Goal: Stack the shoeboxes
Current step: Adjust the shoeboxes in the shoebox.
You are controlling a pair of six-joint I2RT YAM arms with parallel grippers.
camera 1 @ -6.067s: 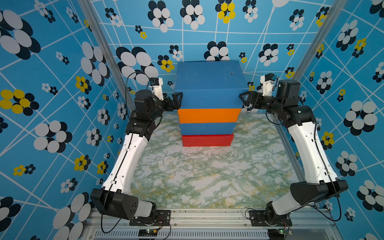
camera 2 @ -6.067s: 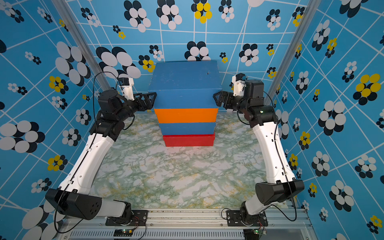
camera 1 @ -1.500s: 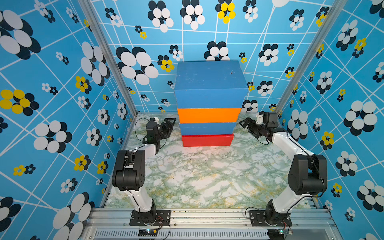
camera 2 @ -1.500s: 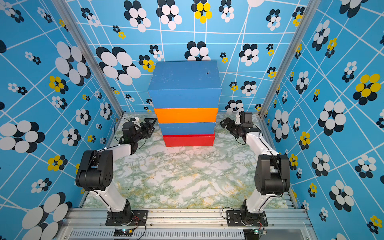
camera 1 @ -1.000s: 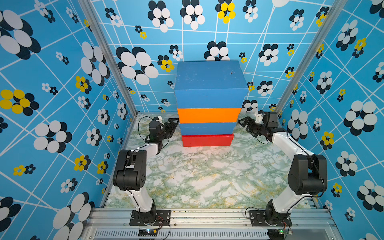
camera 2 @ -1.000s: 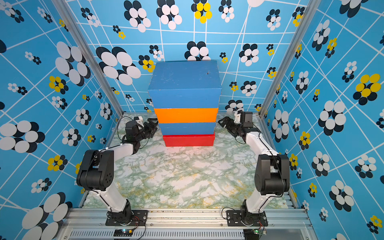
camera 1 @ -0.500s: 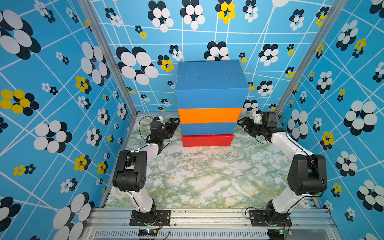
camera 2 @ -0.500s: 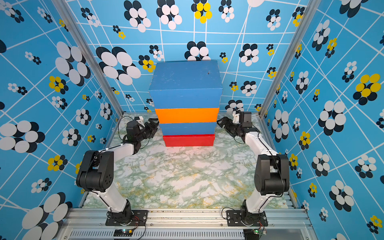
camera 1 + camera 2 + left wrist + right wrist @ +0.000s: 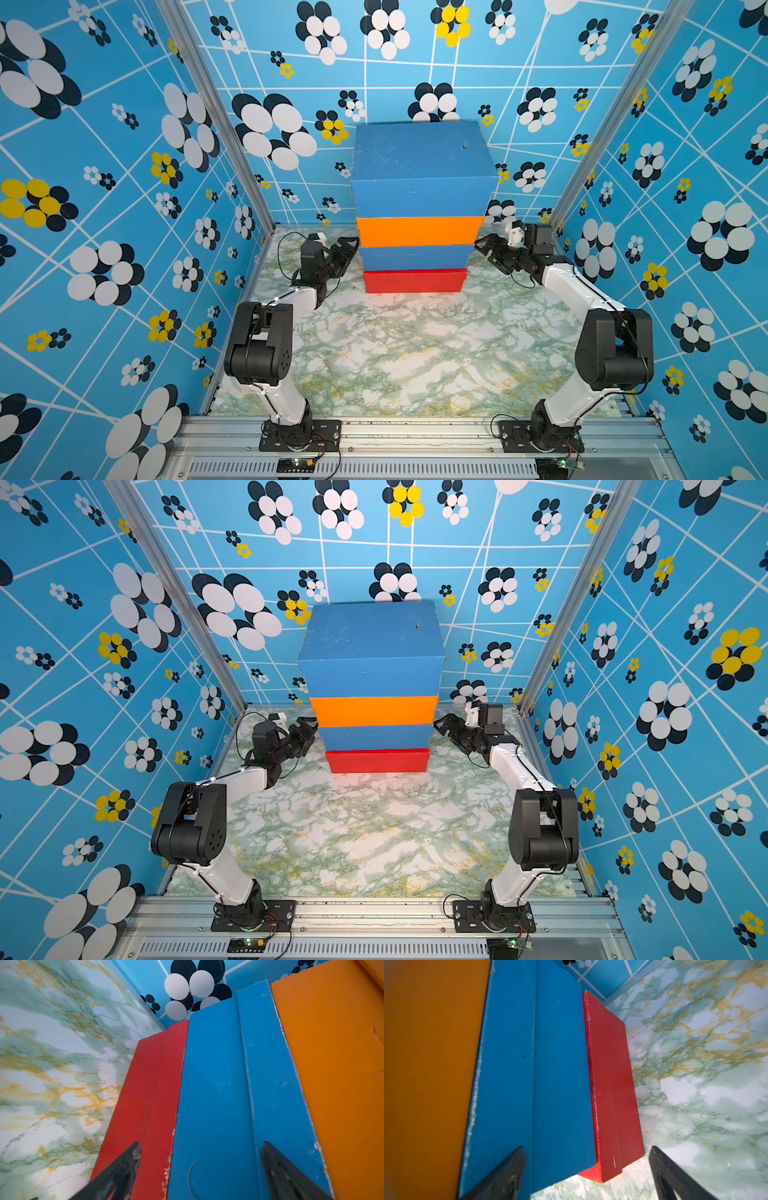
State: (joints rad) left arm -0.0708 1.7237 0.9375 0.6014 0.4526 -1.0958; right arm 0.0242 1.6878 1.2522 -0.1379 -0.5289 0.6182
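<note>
Top views: four shoeboxes (image 9: 374,737) stand in one stack at the back of the marbled tabletop (image 9: 415,353), near the rear wall. The red box (image 9: 414,281) is at the bottom, then the lower blue box (image 9: 415,257), the orange box (image 9: 417,231) and the top blue box (image 9: 419,166). The left gripper (image 9: 347,251) and right gripper (image 9: 484,250) flank the pile low down, jaws spread and grasping nothing. Whether the tips touch cardboard cannot be told from above.

Left wrist view: the splayed jaws frame the side of the stack, one tip before the red box (image 9: 145,1095), the other before the lower blue box (image 9: 218,1095).

Right wrist view: the jaws are parted here too, one tip before the lower blue box (image 9: 550,1074), the other over bare tabletop, with the red box (image 9: 610,1084) between them.

With all four boxes stacked, the task looks nearly done, and the step in hand appears to be squaring the pile. That is best done with both arms pressing gently and evenly, low and level. A one-sided shove could slide a layer or tip the tall stack.
</note>
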